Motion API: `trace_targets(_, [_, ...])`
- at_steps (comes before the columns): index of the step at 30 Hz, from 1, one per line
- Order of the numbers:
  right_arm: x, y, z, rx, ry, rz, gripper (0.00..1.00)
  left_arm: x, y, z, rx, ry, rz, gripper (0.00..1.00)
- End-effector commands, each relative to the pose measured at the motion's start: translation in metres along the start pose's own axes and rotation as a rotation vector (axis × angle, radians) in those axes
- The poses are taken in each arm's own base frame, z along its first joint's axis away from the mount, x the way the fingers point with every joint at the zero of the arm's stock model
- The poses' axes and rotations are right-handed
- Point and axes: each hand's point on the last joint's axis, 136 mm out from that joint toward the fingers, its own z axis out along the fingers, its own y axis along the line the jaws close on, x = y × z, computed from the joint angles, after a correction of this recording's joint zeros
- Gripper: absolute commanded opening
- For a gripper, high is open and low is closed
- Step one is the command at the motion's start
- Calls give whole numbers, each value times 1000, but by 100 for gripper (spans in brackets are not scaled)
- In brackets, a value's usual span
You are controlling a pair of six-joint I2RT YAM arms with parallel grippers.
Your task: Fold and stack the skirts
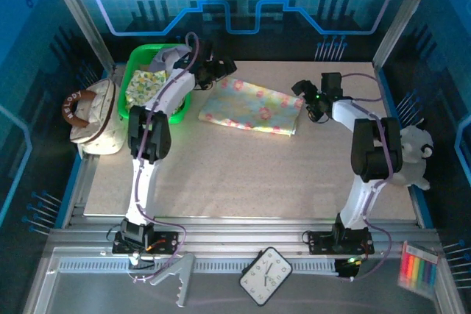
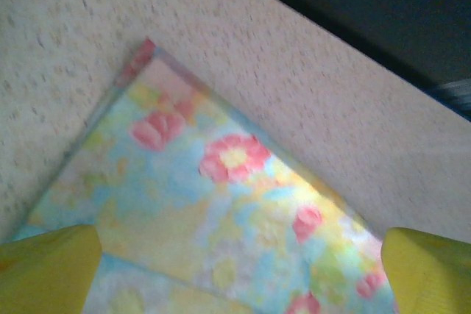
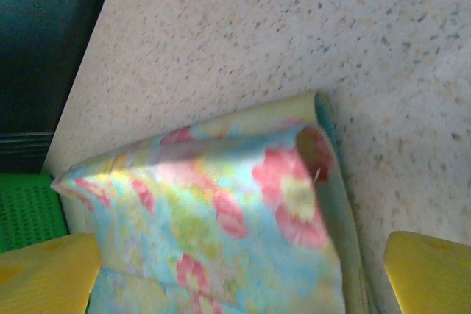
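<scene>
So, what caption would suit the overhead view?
Open left gripper and open right gripper flank a folded pastel floral cloth skirt on the speckled table.

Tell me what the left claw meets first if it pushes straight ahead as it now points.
Probably the folded floral skirt on the table, framed between the open fingers of the left claw; distance unclear.

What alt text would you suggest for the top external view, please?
A folded floral skirt lies flat at the far middle of a speckled table, with the open left gripper by its left end and the open right gripper by its right end. A green basket at far left holds more cloth; a cream handbag sits beside it.
</scene>
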Motion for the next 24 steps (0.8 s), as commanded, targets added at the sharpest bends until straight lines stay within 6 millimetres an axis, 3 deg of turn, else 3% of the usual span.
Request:
trace_targets(1, [27, 19, -20, -12, 48, -83, 100, 13, -30, -18, 165, 73, -28, 99])
trace_targets(6, [64, 49, -6, -101, 188, -115, 100, 40, -19, 13, 168, 198, -82, 99])
trace_targets(11, [87, 56, 21, -71, 263, -118, 100, 51, -3, 32, 127, 238, -114, 99])
trace_targets(18, [112, 29, 52, -15, 352, -66, 100, 84, 35, 51, 41, 319, -142, 99])
trace_targets(24, [132, 3, 54, 36, 414, -71, 100, 124, 63, 50, -8, 376, -185, 99])
